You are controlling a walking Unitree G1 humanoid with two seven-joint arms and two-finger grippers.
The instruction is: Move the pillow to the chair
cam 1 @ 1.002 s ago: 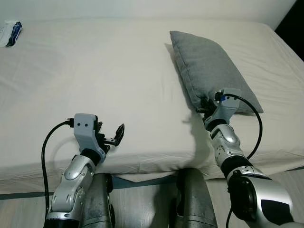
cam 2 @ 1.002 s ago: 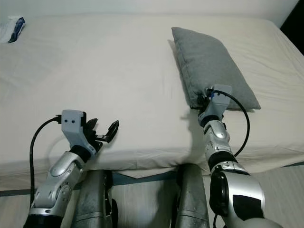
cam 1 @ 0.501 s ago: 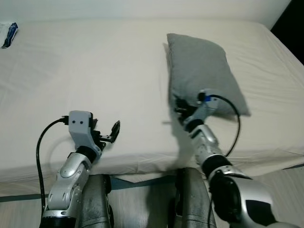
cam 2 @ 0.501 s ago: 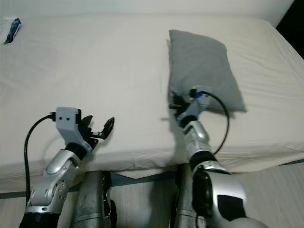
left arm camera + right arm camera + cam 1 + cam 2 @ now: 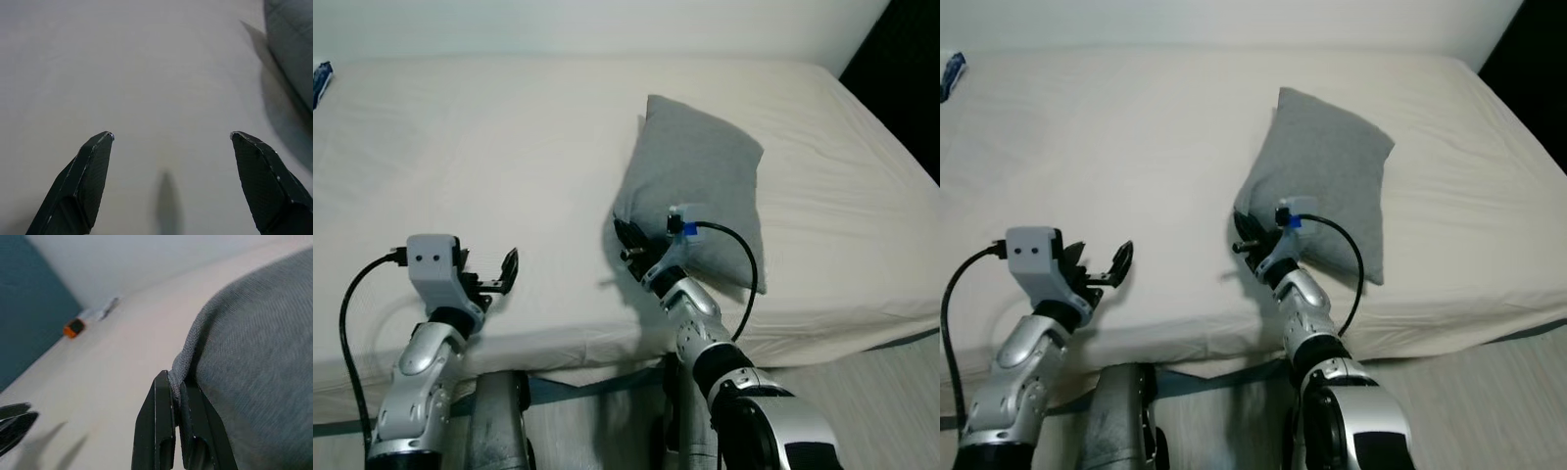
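Note:
A grey pillow (image 5: pixel 700 186) lies on the cream bed (image 5: pixel 489 147), a little right of the middle. My right gripper (image 5: pixel 628 240) is shut on the pillow's near left corner, lifting that edge off the sheet. In the right wrist view the two black fingers (image 5: pixel 166 431) pinch the pillow's seam (image 5: pixel 188 352). My left gripper (image 5: pixel 497 276) hovers open over the near left part of the bed, well left of the pillow. In the left wrist view its fingertips (image 5: pixel 98 147) are spread wide over bare sheet, with the pillow's edge (image 5: pixel 293 49) at the side.
The bed's near edge (image 5: pixel 607 348) runs across just in front of my body. A dark gap (image 5: pixel 901 78) lies off the bed's right side. A small orange and white object (image 5: pixel 76 325) sits on the far sheet in the right wrist view.
My right gripper has pulled the pillow's near corner leftward, so the pillow has swung and shifted left on the bed. The camera has turned to the right. The left gripper stays open.

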